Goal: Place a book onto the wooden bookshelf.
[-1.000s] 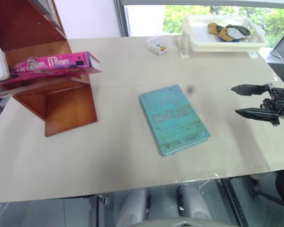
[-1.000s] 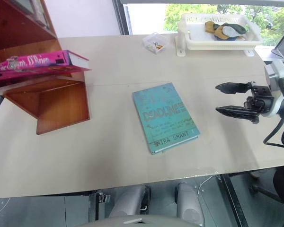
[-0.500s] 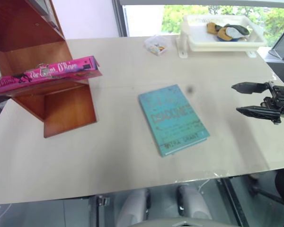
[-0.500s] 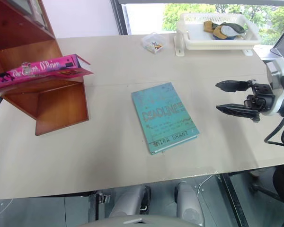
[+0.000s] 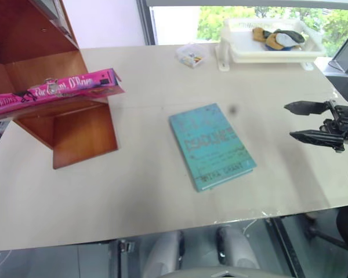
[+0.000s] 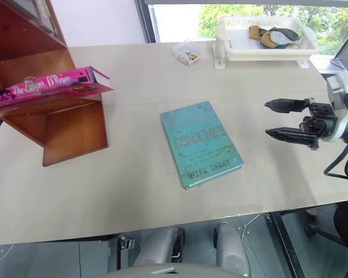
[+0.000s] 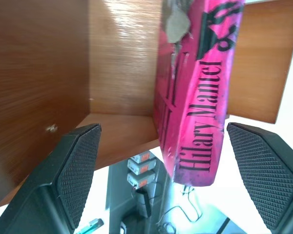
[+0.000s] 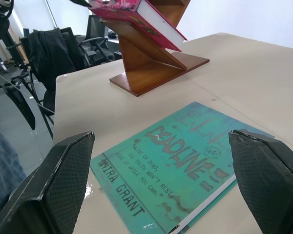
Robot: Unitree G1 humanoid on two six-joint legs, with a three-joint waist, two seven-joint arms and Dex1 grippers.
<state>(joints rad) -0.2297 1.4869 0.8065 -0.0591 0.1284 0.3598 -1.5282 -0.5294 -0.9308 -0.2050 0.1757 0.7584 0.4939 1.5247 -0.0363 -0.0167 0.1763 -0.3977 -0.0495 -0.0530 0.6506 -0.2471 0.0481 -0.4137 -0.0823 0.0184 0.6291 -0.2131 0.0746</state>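
Right gripper (image 6: 281, 120) hangs over the tabletop (image 6: 133, 185) near its right edge, pointing left across it, fingers spread apart with nothing between them. Left gripper (image 7: 163, 170) has its pads wide apart too, and the pink book (image 7: 198, 87) sits in the gap without either pad touching it (spine lettering readable in the left wrist view).

Pink book (image 6: 43, 86) lies flat on a shelf of the wooden bookshelf (image 6: 64, 130), spine facing out, one end sticking past the shelf's right edge. Bookshelf stands at the tabletop's far-left corner, flat base board toward the table's middle.

Teal book (image 6: 200, 143) lies flat, cover up, about mid-table, between the bookshelf and the right gripper, well apart from both. Its lower end reaches toward the near edge; it's skewed a bit relative to the table edges.

Containers, both along the far edge:
- White plastic basket (image 6: 267, 49) at the far-right corner, holding a few soft-looking items in tan, dark green and white (can't tell what they are).
- Small clear box (image 6: 187, 52) just left of the basket, with small coloured bits inside, too small to identify.

Basket and box are close but not touching.
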